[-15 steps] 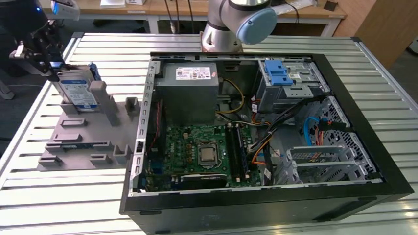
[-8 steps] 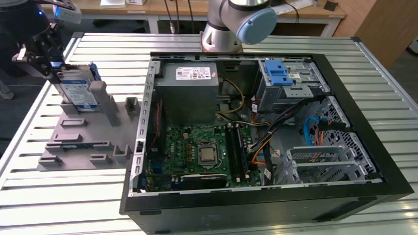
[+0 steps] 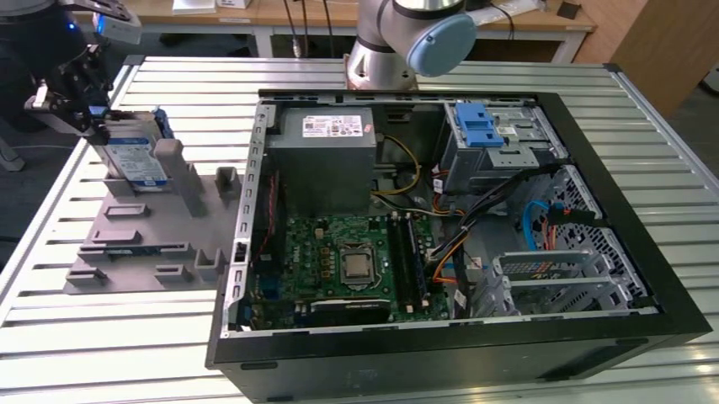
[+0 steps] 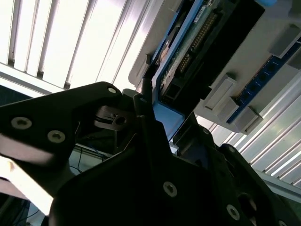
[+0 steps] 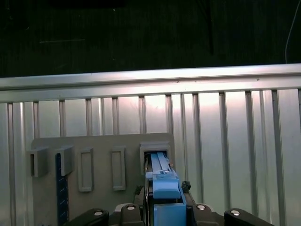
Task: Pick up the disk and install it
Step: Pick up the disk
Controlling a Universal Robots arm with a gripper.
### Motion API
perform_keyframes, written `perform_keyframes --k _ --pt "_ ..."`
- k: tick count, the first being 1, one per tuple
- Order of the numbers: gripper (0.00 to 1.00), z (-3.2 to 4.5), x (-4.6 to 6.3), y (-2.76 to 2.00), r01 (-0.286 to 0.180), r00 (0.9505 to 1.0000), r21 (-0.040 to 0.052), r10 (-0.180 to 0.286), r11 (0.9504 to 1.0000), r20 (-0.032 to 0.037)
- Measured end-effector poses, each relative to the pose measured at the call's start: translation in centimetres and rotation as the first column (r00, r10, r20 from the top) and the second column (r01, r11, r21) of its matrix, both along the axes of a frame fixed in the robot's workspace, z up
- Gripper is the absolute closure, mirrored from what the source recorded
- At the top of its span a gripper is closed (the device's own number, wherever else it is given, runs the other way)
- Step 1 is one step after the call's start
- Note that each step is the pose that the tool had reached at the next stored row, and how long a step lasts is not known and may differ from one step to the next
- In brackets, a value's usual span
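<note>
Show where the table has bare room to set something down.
Bare table slats lie at the exterior view's lower left, between the grey holder and the table edge; a narrower strip lies along the computer case on that view's right. Crowded: the holder's far end, where the pincer is at the disk, and inside the case.

In the exterior view, tall grey posts (image 3: 171, 168) stand at 3 o'clock of the disk (image 3: 135, 156); bare slatted table (image 3: 45, 219) lies open toward 7 o'clock.

The arm (image 3: 380, 52) is silver-grey with a pale blue joint cap (image 3: 440, 42); its black pincer (image 3: 81, 108) carries silver screws (image 4: 170, 189).
</note>
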State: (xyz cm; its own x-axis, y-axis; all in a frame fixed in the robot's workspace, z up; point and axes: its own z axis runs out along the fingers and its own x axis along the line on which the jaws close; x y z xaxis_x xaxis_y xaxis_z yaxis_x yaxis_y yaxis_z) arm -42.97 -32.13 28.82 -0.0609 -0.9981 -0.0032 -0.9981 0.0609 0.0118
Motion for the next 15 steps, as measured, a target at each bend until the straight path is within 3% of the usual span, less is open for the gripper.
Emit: perform_keyframes --k 2,9,15 --pt "0.63 -0.01 0.0 0.0 0.0 1.0 0.0 0.0 1.0 0.0001" --pt "0.63 -0.01 0.0 0.0 -0.013 0.9999 -0.0069 0.013 0.9999 0.0003" --pt "0.63 -0.01 0.0 -0.01 -0.018 0.9998 -0.0072 0.018 0.9998 0.0002"
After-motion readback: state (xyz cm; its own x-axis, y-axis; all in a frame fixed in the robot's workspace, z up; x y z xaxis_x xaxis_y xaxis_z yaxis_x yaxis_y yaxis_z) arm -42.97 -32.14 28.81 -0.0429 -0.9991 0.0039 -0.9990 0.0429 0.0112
